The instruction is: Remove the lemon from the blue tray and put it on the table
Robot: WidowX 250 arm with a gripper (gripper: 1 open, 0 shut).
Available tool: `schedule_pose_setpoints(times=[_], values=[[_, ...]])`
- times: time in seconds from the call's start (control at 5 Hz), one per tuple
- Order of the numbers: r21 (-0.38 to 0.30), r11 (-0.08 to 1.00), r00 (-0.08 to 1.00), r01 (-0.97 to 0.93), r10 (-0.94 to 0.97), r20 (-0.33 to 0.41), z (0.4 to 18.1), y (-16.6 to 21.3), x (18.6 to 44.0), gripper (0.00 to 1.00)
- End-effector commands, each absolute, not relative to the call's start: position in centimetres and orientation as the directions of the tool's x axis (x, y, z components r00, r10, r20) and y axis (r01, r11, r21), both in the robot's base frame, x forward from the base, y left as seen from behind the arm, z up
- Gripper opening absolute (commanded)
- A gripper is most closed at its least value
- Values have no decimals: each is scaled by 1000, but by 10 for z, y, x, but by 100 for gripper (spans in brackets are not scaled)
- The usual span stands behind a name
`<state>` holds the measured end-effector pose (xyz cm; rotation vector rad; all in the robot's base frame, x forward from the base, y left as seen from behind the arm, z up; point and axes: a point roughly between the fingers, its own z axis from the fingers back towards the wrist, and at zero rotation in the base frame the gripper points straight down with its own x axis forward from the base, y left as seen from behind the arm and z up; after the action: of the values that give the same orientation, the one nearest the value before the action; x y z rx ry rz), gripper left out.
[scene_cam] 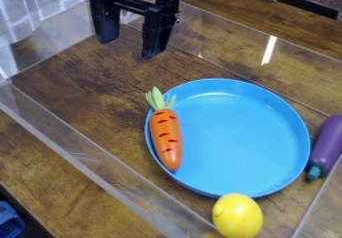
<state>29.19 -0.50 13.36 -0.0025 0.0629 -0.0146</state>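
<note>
The lemon [238, 216] is a small bright yellow fruit lying on the dark wood table [80, 92] at the bottom edge of the view, just outside the near rim of the blue tray [254, 132]. The tray is a large round blue plate right of centre. My gripper [131, 37] hangs at the top left, pointing down, open with nothing between its black fingers, well away from both the lemon and the tray.
An orange carrot [164, 132] with green leaves lies on the tray's left rim. A purple eggplant [326, 147] rests against the tray's right side. Clear acrylic walls [67, 147] border the table at the front left and back.
</note>
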Motion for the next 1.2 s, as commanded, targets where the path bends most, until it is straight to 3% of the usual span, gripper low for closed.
schedule_pose_setpoints(times=[0.0,1.0], values=[[-4,1000,997,23,-23,-69,129,-11,290,100],[-18,996,995,88,-89,-51,108,-66,272,100]])
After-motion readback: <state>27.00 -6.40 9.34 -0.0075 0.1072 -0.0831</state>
